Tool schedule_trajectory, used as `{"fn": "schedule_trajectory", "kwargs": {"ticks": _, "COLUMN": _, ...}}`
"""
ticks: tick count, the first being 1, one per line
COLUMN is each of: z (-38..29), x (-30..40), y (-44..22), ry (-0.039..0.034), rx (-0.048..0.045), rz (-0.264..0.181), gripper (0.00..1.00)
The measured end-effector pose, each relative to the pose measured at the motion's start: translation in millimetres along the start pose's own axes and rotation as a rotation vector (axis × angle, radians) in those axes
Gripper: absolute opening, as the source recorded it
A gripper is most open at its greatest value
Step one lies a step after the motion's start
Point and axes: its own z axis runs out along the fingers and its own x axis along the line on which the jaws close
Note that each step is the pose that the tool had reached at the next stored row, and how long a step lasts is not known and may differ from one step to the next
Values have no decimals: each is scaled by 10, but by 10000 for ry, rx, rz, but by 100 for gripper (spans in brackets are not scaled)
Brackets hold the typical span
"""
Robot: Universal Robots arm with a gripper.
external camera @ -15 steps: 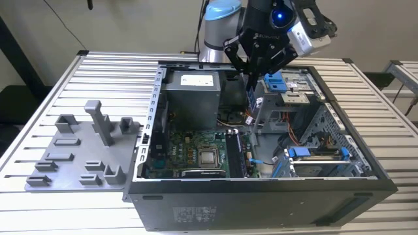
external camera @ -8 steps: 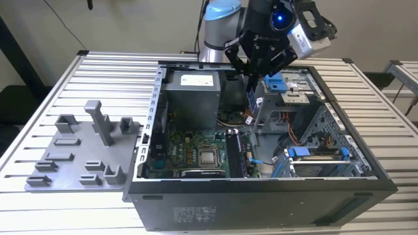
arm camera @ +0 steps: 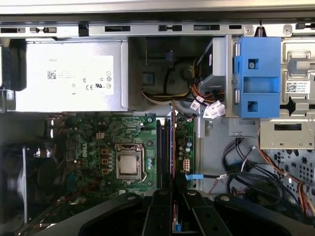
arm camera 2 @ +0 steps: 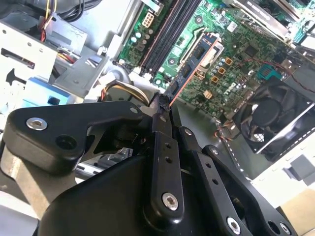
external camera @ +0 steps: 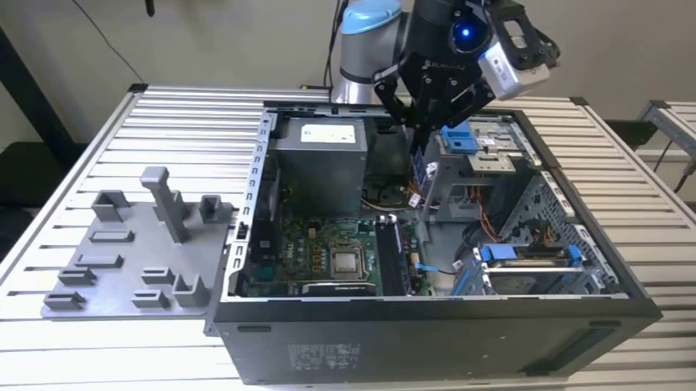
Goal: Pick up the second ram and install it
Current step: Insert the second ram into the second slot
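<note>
My gripper (external camera: 422,124) hangs over the open computer case (external camera: 435,314), shut on the second ram (external camera: 419,163). The stick points straight down from the fingers and is clear of the board. In both wrist views it shows edge-on: a thin dark strip with an orange edge (arm camera 2: 189,69) running out from the closed fingertips (arm camera 2: 153,104), and a narrow line (arm camera: 173,142) lying just beside the long black memory slots (arm camera: 164,152). The slots (external camera: 392,257) sit lower on the green motherboard (external camera: 310,252), nearer the case's front wall than the stick.
The grey power supply (external camera: 321,163) stands beside the stick at the exterior view's left. A CPU socket (external camera: 348,262), cable bundles (arm camera: 197,101) and a blue drive bracket (external camera: 462,138) crowd the case. A grey fixture tray (external camera: 130,261) lies on the table outside.
</note>
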Motion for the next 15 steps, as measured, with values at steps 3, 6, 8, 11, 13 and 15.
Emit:
{"fn": "schedule_trajectory", "kwargs": {"ticks": 3, "z": 20, "x": 0, "y": -1, "ry": -1, "rx": -1, "rz": 0, "gripper": 14}}
{"fn": "schedule_trajectory", "kwargs": {"ticks": 6, "z": 42, "x": -1, "y": -1, "ry": -2, "rx": -2, "rz": 0, "gripper": 14}}
{"fn": "schedule_trajectory", "kwargs": {"ticks": 8, "z": 63, "x": -1, "y": -2, "ry": -2, "rx": 0, "rz": 0, "gripper": 14}}
{"fn": "schedule_trajectory", "kwargs": {"ticks": 11, "z": 96, "x": -2, "y": -3, "ry": -6, "rx": 0, "rz": 0, "gripper": 14}}
{"fn": "schedule_trajectory", "kwargs": {"ticks": 13, "z": 117, "x": -2, "y": -3, "ry": -8, "rx": -1, "rz": 0, "gripper": 14}}
{"fn": "schedule_trajectory", "kwargs": {"ticks": 15, "z": 136, "x": -3, "y": -4, "ry": -10, "rx": -1, "rz": 0, "gripper": 14}}
